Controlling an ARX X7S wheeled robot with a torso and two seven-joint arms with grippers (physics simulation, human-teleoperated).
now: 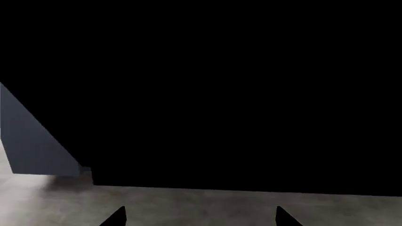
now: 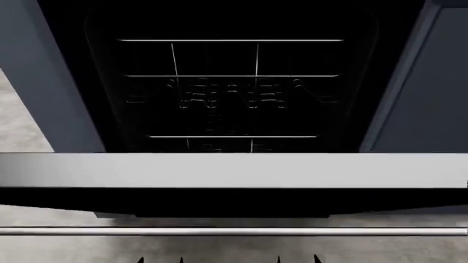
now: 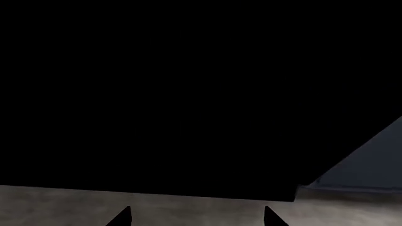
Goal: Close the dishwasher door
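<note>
One dishwasher door hanging open, two end effectors, left and right, both spread, empty

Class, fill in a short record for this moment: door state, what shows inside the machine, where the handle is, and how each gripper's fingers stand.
door state: dishwasher door open, lowered toward the camera, steel edge facing up
interior: wire racks visible in the dark cavity
handle: silver bar across the door's near side
left gripper: fingers apart, holding nothing
right gripper: fingers apart, holding nothing
floor: grey

Mottled grey concrete floor
</note>
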